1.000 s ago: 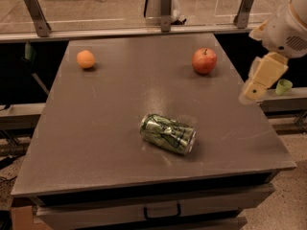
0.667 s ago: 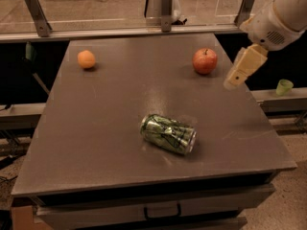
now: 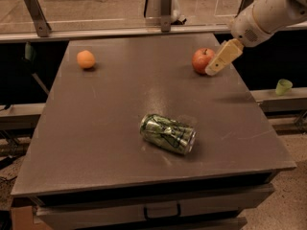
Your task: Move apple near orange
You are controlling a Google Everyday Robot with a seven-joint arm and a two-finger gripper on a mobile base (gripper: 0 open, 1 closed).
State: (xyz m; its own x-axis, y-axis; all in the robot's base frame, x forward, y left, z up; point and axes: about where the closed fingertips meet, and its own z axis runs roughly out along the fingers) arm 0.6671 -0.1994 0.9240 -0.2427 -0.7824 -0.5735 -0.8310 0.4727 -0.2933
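The red apple (image 3: 202, 60) with yellowish patches sits on the grey table (image 3: 120, 109) near its far right corner. The small plain orange (image 3: 86, 59) sits near the far left corner, well apart from the apple. My gripper (image 3: 213, 68) comes in from the upper right on a white arm; its cream-coloured fingers (image 3: 224, 55) point down and to the left, and their tips are right beside the apple's right side, overlapping it in view.
A crushed green can (image 3: 168, 133) lies on its side in the middle front of the table. A metal rail (image 3: 144, 28) runs along the far edge. A small green cup (image 3: 283, 86) stands off the table at the right.
My gripper has moved left, back and slightly down from the table's right edge to the apple's right side. The apple, orange and can have not moved.
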